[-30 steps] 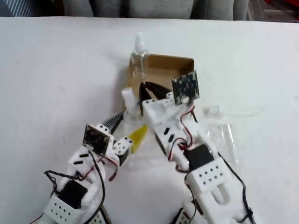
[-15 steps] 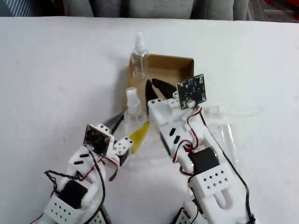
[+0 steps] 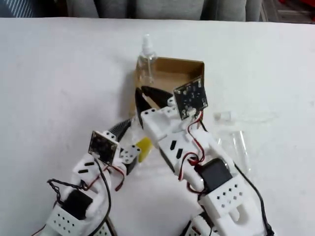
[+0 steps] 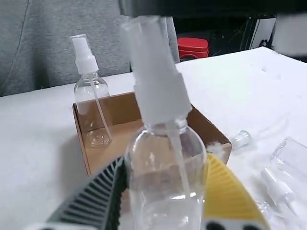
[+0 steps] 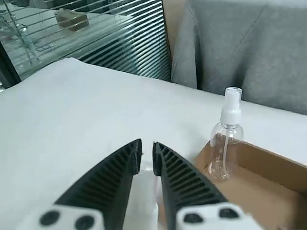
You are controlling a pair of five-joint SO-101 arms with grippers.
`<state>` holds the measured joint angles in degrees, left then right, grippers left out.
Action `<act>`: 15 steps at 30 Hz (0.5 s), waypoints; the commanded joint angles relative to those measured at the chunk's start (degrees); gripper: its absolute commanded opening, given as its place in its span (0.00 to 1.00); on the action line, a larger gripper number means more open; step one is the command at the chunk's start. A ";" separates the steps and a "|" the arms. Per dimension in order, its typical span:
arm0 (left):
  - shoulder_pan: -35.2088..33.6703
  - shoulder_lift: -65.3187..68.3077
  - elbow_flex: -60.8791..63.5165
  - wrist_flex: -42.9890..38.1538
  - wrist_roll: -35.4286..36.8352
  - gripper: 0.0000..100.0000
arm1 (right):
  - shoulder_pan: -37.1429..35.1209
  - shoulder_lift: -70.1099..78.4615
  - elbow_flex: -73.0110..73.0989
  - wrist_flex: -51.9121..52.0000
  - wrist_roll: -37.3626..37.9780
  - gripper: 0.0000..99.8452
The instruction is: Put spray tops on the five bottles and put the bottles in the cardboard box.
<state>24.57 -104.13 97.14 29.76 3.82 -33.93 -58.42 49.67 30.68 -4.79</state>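
Two clear plastic bottles with white spray tops stand upright. One, the standing bottle (image 3: 146,66) (image 4: 93,110) (image 5: 223,148), is in the far corner of the open brown cardboard box (image 3: 197,64) (image 4: 81,129) (image 5: 268,158) on the white table (image 3: 59,73). The other, the held bottle (image 4: 163,187), is just in front of the box's near wall. It is clamped at its body by the left gripper (image 3: 132,136) (image 4: 165,191) between one grey ribbed finger and one yellow finger.

The right gripper (image 3: 147,98) (image 5: 147,146) sits directly above the held bottle, over the near edge of the box. Its two black ribbed fingers are nearly closed just above the head of the white spray top (image 4: 156,81) (image 5: 145,172). That top sits tilted in the bottle's neck, with its dip tube running down inside.

Beside the box, on the side away from the left gripper, more clear pieces lie flat on the table. At least one is a loose bottle (image 3: 238,142) (image 4: 290,153), cut off at the edge of the left wrist view, and a loose spray top (image 4: 278,184) lies near it. A small clear piece (image 3: 224,116) (image 4: 240,139) lies close to the box wall, and I cannot tell whether it is a cap or a bottle neck. The transparent plastic blends into the table, so the lying pieces cannot be counted with certainty. From above, the right arm hides most of the held bottle and the near part of the box.
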 commanded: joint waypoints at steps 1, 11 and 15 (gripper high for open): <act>-0.57 -0.92 -0.18 -1.05 -0.35 0.02 | -0.75 -2.33 -2.29 2.86 0.97 0.02; -0.57 -0.92 -0.18 -1.05 -0.35 0.02 | -0.57 -7.52 -2.46 4.62 0.62 0.02; -0.66 -0.92 -0.18 -1.05 -0.35 0.02 | -0.31 -9.63 -2.55 3.38 0.88 0.02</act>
<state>24.48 -104.13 97.14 29.76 3.82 -33.93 -66.15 49.58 35.25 -4.62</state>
